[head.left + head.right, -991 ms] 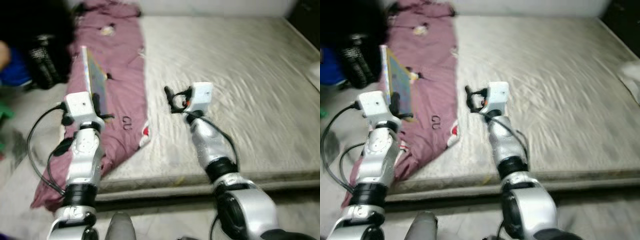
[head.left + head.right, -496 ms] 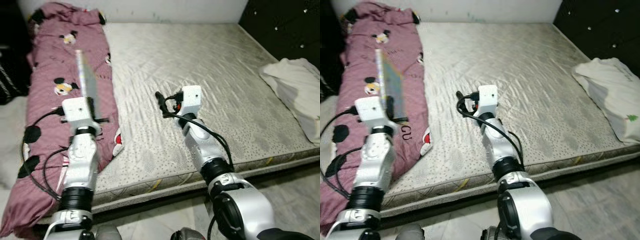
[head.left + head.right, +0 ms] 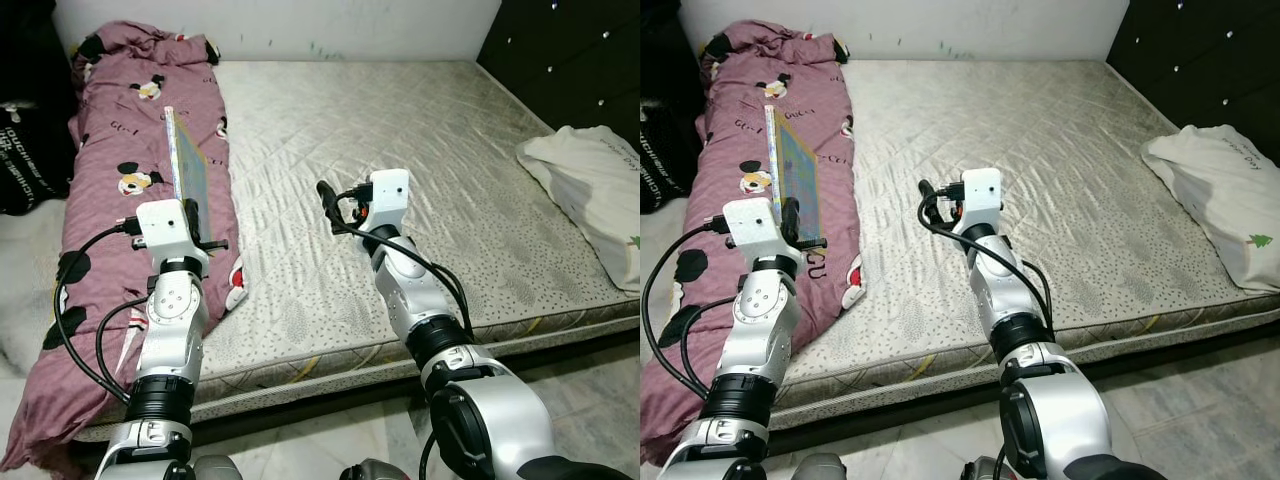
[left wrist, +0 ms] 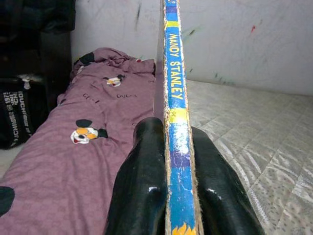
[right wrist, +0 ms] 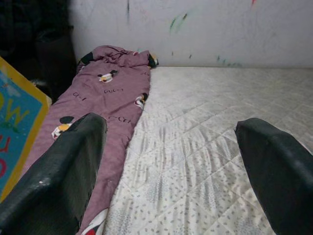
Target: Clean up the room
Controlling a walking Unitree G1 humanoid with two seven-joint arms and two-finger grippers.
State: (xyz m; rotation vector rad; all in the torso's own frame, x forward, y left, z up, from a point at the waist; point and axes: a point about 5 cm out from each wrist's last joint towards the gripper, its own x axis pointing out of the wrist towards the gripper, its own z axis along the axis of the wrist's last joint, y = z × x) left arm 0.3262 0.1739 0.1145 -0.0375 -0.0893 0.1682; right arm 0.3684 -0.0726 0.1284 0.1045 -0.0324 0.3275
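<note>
Where a bare quilted mattress (image 3: 420,150) meets a scuffed white wall (image 3: 300,25), a rumpled maroon cartoon-print duvet (image 3: 110,180) lies along its left side; above it the left gripper (image 4: 168,147) clamps a thin picture book (image 3: 186,165) upright; the right gripper (image 3: 330,200) hovers spread wide over mid-mattress; a white pillow (image 3: 595,190) rests far right.

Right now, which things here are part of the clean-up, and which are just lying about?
In hand:
- book, held upright, edge-on, in the left gripper, jaws shut on it
- right gripper, jaws open and empty, over the mattress

Lying about:
- maroon cartoon-print quilt along the mattress's left side
- white pillow at the right edge
- black bag at far left
</note>
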